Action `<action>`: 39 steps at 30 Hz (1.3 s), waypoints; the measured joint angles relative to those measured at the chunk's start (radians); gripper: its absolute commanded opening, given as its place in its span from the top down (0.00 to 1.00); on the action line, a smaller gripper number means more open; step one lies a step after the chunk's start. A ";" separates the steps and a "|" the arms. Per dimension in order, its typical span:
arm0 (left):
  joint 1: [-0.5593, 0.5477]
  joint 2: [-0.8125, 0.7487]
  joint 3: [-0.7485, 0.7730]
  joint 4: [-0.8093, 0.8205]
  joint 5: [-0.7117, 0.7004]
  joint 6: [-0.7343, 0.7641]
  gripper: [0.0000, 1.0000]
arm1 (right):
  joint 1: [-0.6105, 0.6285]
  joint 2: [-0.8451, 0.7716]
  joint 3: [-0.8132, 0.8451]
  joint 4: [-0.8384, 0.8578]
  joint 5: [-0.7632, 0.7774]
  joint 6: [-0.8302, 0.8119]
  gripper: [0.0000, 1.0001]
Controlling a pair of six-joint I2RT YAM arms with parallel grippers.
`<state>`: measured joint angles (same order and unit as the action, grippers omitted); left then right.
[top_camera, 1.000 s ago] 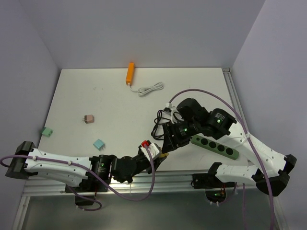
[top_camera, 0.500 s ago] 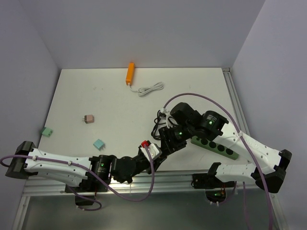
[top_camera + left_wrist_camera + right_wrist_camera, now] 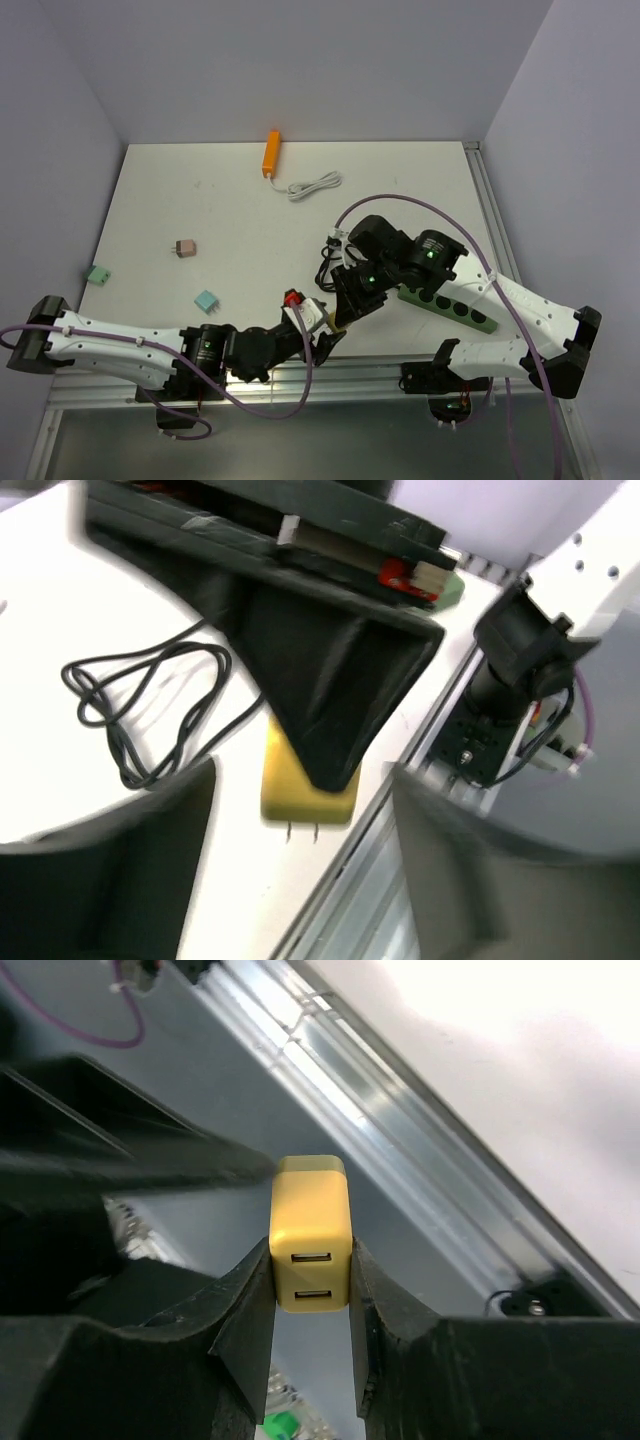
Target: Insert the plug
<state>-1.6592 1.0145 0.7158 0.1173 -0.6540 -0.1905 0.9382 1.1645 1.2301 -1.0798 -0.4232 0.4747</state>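
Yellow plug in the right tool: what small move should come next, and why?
Probably swing the right tool toward the green power strip. It is shut on the yellow plug, which hangs near the front edge of the table, apart from the strip's empty sockets.

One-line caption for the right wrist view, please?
Right gripper shut on the yellow plug, its two USB slots facing the camera, metal table rail behind.
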 measured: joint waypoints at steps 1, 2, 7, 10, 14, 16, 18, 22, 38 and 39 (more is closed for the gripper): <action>0.000 -0.019 -0.011 0.002 -0.010 -0.005 0.17 | 0.000 0.000 0.000 -0.003 0.018 -0.006 1.00; 0.000 -0.040 -0.022 0.005 -0.023 -0.016 0.16 | 0.000 0.000 0.002 -0.007 0.048 -0.018 1.00; 0.000 -0.192 -0.070 0.007 -0.107 -0.086 0.13 | -0.004 0.002 0.034 -0.035 0.215 -0.111 1.00; 0.008 -0.304 -0.098 0.001 -0.166 -0.158 0.13 | -0.006 -0.023 0.025 -0.018 0.295 -0.203 1.00; 0.027 -0.430 -0.135 -0.016 -0.219 -0.261 0.14 | -0.016 -0.112 -0.023 0.049 0.375 -0.349 1.00; 0.042 -0.462 -0.151 -0.026 -0.237 -0.313 0.14 | -0.024 -0.158 -0.047 0.097 0.415 -0.443 1.00; 0.061 -0.466 -0.166 -0.036 -0.235 -0.355 0.15 | -0.036 -0.182 -0.066 0.139 0.462 -0.554 1.00; 0.107 -0.422 -0.171 -0.079 -0.215 -0.423 0.16 | -0.159 -0.137 -0.068 0.172 0.507 -0.727 1.00; 0.282 -0.352 -0.206 -0.076 0.021 -0.560 0.19 | -0.679 0.014 -0.158 0.072 0.552 -1.086 1.00; 0.283 -0.352 -0.214 -0.069 0.035 -0.563 0.19 | -0.700 0.002 -0.180 0.064 0.542 -1.097 1.00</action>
<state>-1.3758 0.6621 0.5022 0.0483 -0.6186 -0.7540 0.2386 1.1664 1.0496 -1.0157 0.1184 -0.6224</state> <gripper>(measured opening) 0.817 0.369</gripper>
